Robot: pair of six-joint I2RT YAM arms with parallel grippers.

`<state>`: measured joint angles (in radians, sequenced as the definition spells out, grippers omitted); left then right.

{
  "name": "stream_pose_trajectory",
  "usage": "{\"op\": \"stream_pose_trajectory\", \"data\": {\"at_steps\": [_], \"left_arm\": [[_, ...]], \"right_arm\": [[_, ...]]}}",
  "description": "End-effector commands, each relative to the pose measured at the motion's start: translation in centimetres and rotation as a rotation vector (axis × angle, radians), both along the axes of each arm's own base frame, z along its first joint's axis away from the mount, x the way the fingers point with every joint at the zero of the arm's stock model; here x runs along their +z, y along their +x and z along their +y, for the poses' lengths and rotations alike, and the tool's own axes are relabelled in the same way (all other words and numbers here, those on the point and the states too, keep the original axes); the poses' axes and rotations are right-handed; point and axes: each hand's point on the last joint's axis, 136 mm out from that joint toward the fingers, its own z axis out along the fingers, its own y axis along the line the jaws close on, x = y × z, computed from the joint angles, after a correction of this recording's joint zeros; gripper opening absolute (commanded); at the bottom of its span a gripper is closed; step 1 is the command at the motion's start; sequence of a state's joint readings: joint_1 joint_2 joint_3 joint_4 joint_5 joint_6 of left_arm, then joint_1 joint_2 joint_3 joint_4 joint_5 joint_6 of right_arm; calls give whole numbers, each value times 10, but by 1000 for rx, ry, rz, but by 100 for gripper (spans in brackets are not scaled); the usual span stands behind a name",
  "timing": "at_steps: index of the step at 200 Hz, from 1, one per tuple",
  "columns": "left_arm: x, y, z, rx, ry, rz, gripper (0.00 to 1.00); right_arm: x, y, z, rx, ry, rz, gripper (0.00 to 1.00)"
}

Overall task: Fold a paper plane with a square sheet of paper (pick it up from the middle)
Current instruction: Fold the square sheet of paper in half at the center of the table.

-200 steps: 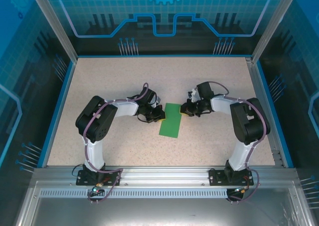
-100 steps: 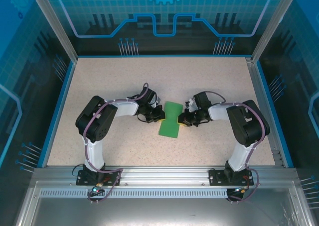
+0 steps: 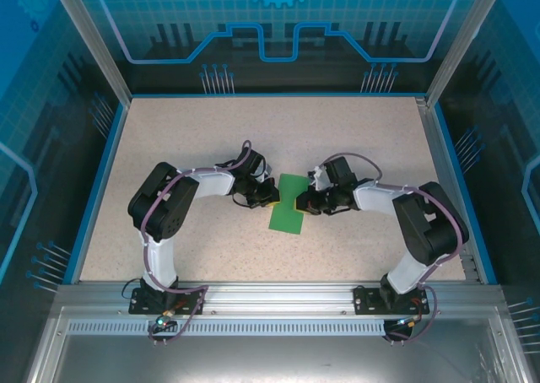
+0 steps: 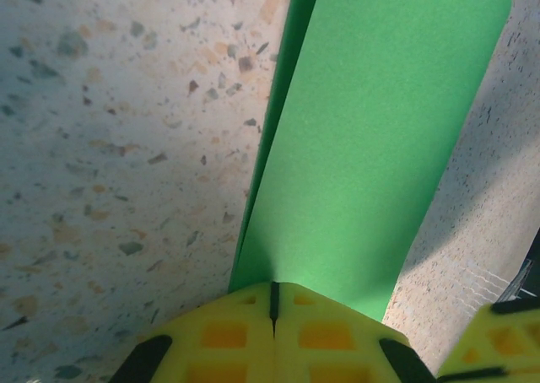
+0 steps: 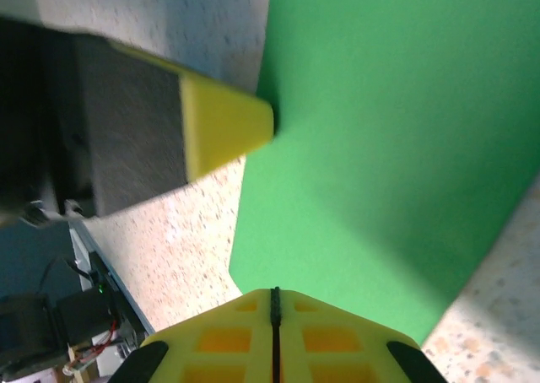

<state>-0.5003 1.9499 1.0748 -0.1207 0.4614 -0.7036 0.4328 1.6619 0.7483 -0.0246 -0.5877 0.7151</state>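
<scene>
The bright green paper (image 3: 285,216) is seen near the middle of the table (image 3: 211,138), folded into a narrow oblong with its long axis running from 12 to 6 o'clock. In the left wrist view the paper (image 4: 371,130) is shown as two layers, the lower edge peeking out at 9 o'clock. The left gripper (image 3: 272,192) is set against its 10 o'clock edge, jaws pressed together. The right gripper (image 3: 301,203) is placed at 3 o'clock, jaws likewise closed. Whether a layer is pinched cannot be told.
</scene>
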Motion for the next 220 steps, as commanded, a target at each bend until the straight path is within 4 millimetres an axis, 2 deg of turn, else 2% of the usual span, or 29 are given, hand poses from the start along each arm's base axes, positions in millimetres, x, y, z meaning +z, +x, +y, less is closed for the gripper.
{"op": "stream_pose_trajectory", "data": {"at_steps": [1,57,74,104,119,134,154,190,210,220], "left_arm": [[-21,-21,12,-13,85,91,0],[-20,-22,12,-13,84,88,0],[-20,-22,12,-13,84,89,0],[-18,-21,11,-12,80,85,0],[-18,-20,11,-11,77,85,0],[-16,-20,11,-11,77,82,0],[-15,-20,11,-9,78,83,0],[-15,-20,11,-11,77,83,0],[-15,-21,11,-13,79,81,0],[-15,-21,11,-13,81,79,0]], "right_arm": [[-17,-22,3,8,-14,65,8],[-50,-46,-8,12,-88,127,8],[-45,-46,-7,21,-78,117,8],[-17,-43,1,35,-29,58,8],[-10,-46,5,52,-14,41,9],[-11,-51,9,73,-13,47,9],[-23,-59,8,83,-40,70,9],[-48,-68,-5,76,-123,111,9],[-45,-68,-4,80,-109,111,8],[-35,-64,-3,78,-89,92,8]]}}
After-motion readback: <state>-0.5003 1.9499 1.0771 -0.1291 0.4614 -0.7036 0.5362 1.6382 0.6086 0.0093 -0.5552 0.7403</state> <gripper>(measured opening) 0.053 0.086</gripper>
